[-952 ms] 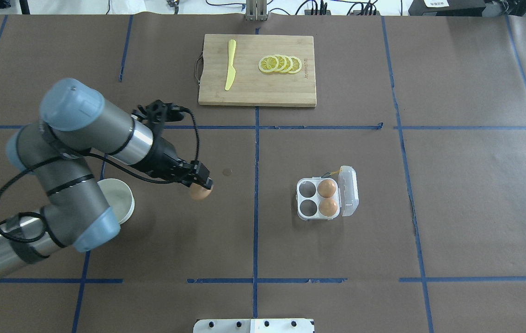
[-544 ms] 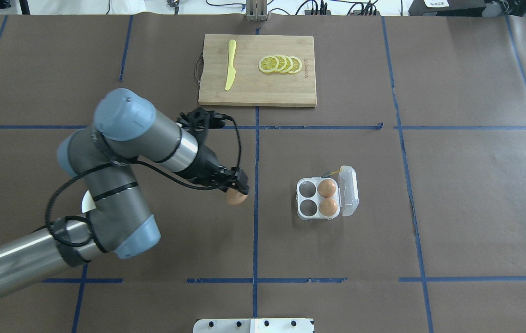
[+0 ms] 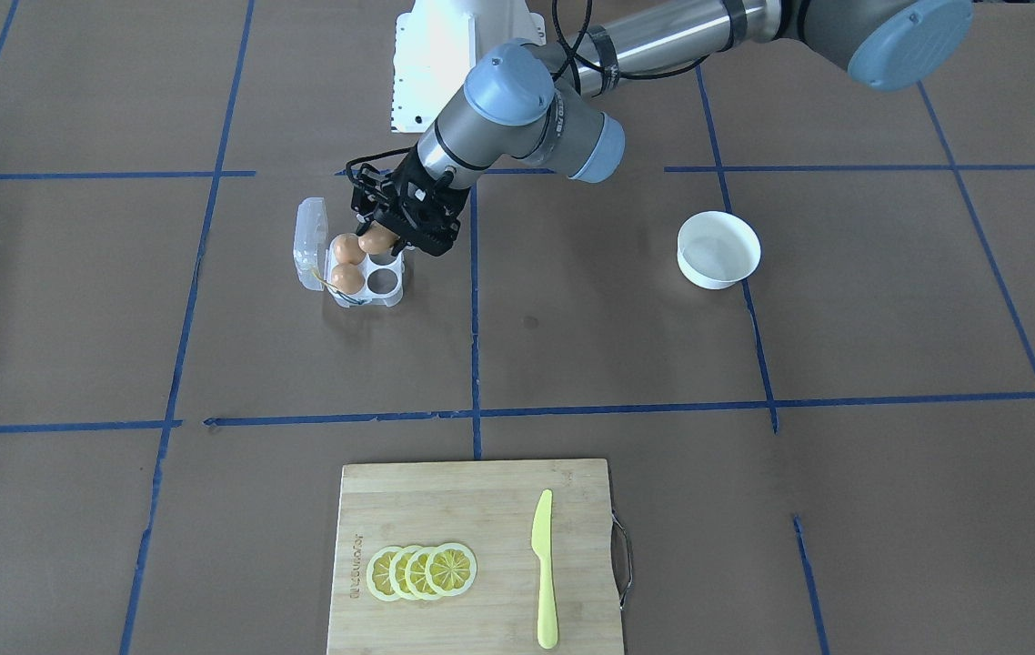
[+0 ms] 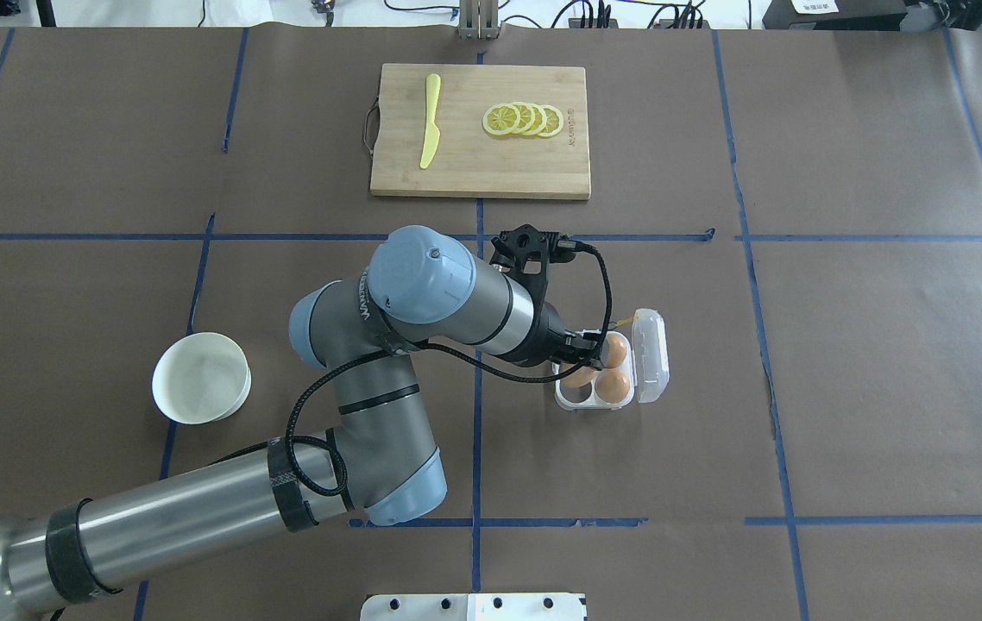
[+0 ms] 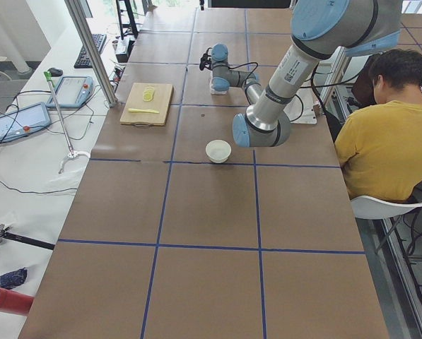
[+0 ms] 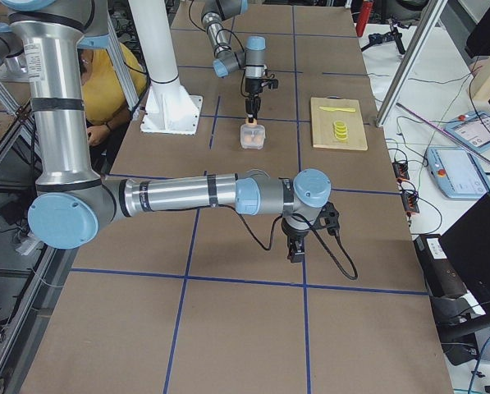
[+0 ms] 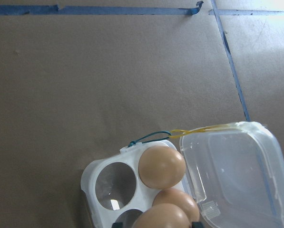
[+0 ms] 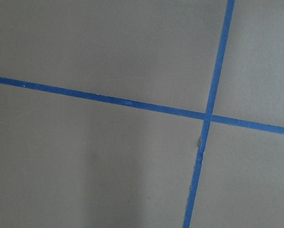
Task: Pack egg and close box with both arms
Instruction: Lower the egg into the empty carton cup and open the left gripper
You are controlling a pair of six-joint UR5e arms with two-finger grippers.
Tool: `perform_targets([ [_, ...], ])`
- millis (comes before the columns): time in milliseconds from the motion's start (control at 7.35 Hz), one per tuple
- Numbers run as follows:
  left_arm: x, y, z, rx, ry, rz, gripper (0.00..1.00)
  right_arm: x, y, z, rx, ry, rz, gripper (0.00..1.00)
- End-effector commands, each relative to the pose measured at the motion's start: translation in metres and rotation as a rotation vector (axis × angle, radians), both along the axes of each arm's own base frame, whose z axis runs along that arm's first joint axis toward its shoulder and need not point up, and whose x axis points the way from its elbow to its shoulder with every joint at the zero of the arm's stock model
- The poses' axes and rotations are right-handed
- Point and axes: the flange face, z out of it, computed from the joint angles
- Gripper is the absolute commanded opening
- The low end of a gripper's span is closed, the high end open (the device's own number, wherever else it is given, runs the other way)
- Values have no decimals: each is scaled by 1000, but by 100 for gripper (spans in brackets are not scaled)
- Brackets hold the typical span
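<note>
My left gripper [image 4: 582, 366] is shut on a tan egg [image 4: 577, 377] and holds it just above the box's [image 4: 562, 398] near-left cell. The front view shows the held egg [image 3: 375, 242] over that cell, and the left wrist view shows it [image 7: 160, 217] at the bottom edge. The clear box holds two more eggs [image 4: 613, 351] [image 4: 613, 386] in its right cells. Its lid [image 4: 651, 355] lies open to the right, with yellow string at the hinge. My right gripper [image 6: 296, 249] shows in the exterior right view, over bare table; I cannot tell if it is open.
A white bowl [image 4: 201, 378] stands left of the left arm's elbow. A wooden cutting board [image 4: 474, 168] at the back holds a yellow knife [image 4: 430, 121] and lemon slices [image 4: 524, 119]. Blue tape lines cross the brown table cover.
My left arm has swung right with the egg, from left of the centre line to over the box. The bowl, partly hidden before, is now in full view.
</note>
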Motion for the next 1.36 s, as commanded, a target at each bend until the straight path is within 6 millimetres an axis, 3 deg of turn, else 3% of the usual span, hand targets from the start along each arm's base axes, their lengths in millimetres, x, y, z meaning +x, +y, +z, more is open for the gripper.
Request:
perform_targets([
  [0,3,2,-1,6,5,-16,6,-1,0,-1,-1,-9,0,100],
  [136,2,0,-1,8,5,-19,15,-1,0,0,-3,-9,1,100],
  [408,2,-1,0,9,2,-32,81,-1,0,0,-3,-9,1,100],
  [544,3,-2,0,13,2,-47,100,-1,0,0,-3,-9,1,100],
  [1088,-1,-6,0,12,4,-55,100,-1,0,-2,0,-18,0,100],
  [1224,-13,-21,-2,15,8,-79,100,-10,0,-8,0,-76,-11,100],
])
